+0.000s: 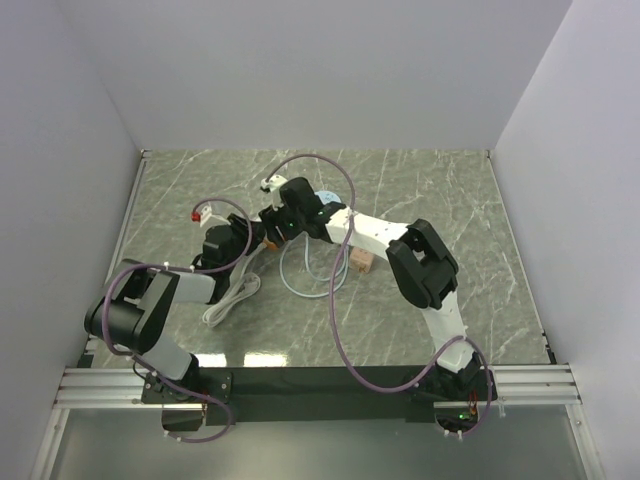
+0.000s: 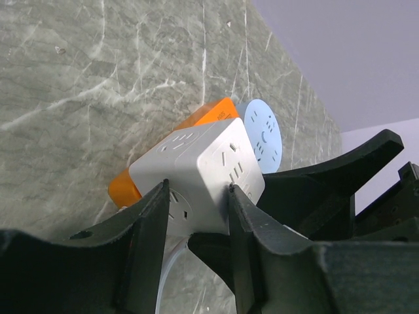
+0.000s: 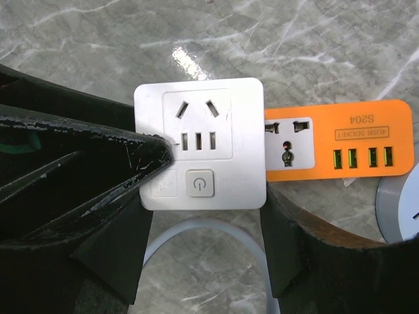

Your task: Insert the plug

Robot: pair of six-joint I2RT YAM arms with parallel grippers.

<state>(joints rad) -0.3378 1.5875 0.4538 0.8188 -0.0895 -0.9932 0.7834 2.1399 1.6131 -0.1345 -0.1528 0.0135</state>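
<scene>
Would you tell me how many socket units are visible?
3: white cube socket in the right gripper, orange strip beside it, pale blue round socket past the strip. Others may be hidden.

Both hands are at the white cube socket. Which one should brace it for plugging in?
Right, probably: the right hand has fingers against two opposite sides of the white cube-shaped plastic socket block. The right hand looks down on its socket face; the left hand's grip is unclear.

The grey marbled bench (image 1: 450,200) carries an orange power strip (image 3: 340,140), with a white socket cube (image 3: 200,144) touching one end, a pale round socket disc (image 3: 399,209) just beside the other, and a white cable (image 3: 203,224) looping near it.
</scene>
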